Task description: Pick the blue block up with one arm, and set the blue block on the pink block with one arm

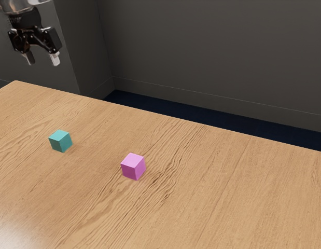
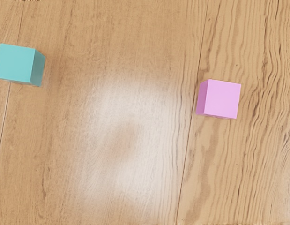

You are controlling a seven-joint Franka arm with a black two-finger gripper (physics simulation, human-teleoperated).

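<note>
A teal-blue block [image 1: 60, 140] rests on the wooden table [image 1: 212, 197] toward the exterior view's left. A pink block [image 1: 133, 166] sits on the table a short way to its right and nearer the camera. My gripper [image 1: 42, 58] hangs high above the table's far left corner, well above and behind the blue block, open with nothing between its fingers. From the wrist camera I look down on both cubes, the blue block [image 2: 19, 64] and the pink block [image 2: 219, 99], lying apart on the wood.
The table's far edge runs diagonally behind the blocks, with a dark floor [image 1: 227, 122] and grey walls beyond. A bright glare patch [image 2: 130, 140] lies on the wood between the blocks.
</note>
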